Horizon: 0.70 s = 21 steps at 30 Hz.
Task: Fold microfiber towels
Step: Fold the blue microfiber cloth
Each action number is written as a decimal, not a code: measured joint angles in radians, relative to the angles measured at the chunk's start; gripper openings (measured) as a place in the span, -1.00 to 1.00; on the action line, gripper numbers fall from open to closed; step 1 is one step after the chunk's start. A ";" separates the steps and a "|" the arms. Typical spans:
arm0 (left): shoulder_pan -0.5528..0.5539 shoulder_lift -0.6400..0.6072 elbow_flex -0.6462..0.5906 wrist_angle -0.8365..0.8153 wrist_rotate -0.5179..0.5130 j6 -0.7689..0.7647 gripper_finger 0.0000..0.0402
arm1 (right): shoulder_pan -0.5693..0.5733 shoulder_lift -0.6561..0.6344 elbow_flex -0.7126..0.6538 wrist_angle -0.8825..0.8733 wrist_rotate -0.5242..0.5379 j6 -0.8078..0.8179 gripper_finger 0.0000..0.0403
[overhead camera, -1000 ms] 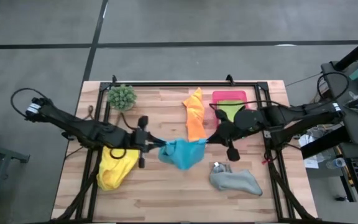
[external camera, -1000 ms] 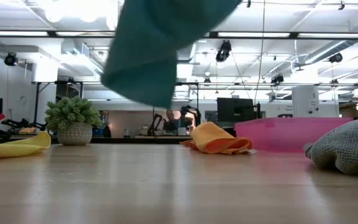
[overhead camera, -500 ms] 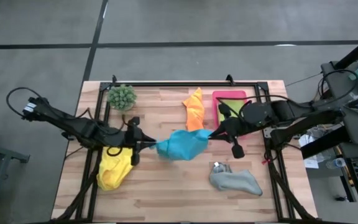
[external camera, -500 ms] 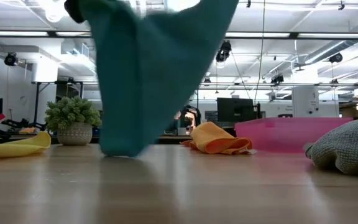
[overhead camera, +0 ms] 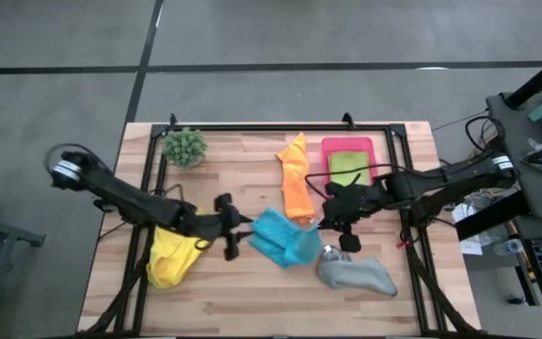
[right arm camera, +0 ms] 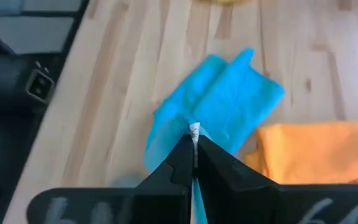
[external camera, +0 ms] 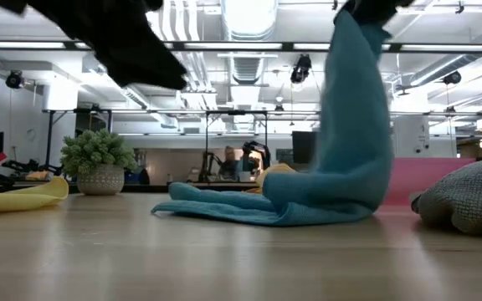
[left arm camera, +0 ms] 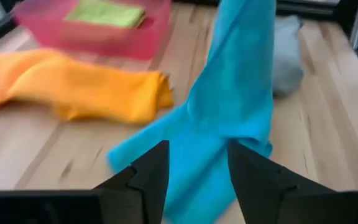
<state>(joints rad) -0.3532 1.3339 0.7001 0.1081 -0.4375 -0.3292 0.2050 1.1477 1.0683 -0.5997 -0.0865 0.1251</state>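
Here, soft blue towel (overhead camera: 284,238) draped in folds, right claw (right arm camera: 193,138) pinching its corner, left claw (left arm camera: 196,163) spread.

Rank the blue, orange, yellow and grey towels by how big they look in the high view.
Grey towel, blue towel, yellow towel and orange towel look alike in size; all lie crumpled, so no sure ranking.

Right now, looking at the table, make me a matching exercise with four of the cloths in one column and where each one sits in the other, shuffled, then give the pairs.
Cloths:
1. blue towel
2. lime green towel
3. yellow towel
4. grey towel

Places:
A. under the left arm
B. one corner pinched by the right end effector, the rest trailing on the wood
C. loose heap near the table's front edge
D. in the pink tray

Pairs: 1-B, 2-D, 3-A, 4-C
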 joint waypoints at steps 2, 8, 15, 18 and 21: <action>0.012 0.087 -0.012 0.162 0.001 0.042 -0.26 | 0.000 -0.001 -0.021 0.006 0.000 0.013 -0.96; 0.093 0.347 0.012 0.489 0.083 0.055 -0.26 | 0.000 -0.001 -0.056 0.007 0.000 0.033 -0.96; 0.142 0.554 0.154 0.509 0.240 0.021 -0.26 | 0.000 -0.001 -0.059 0.007 0.000 0.032 -0.96; 0.147 0.601 0.210 0.476 0.262 0.010 -0.26 | 0.000 -0.001 -0.059 0.007 0.000 0.032 -0.96; 0.156 0.634 0.256 0.402 0.262 -0.033 -0.26 | 0.000 -0.001 -0.059 0.007 0.001 0.031 -0.96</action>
<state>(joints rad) -0.1973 1.9677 0.9564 0.5097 -0.1757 -0.3624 0.2050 1.1465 1.0088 -0.5925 -0.0860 0.1566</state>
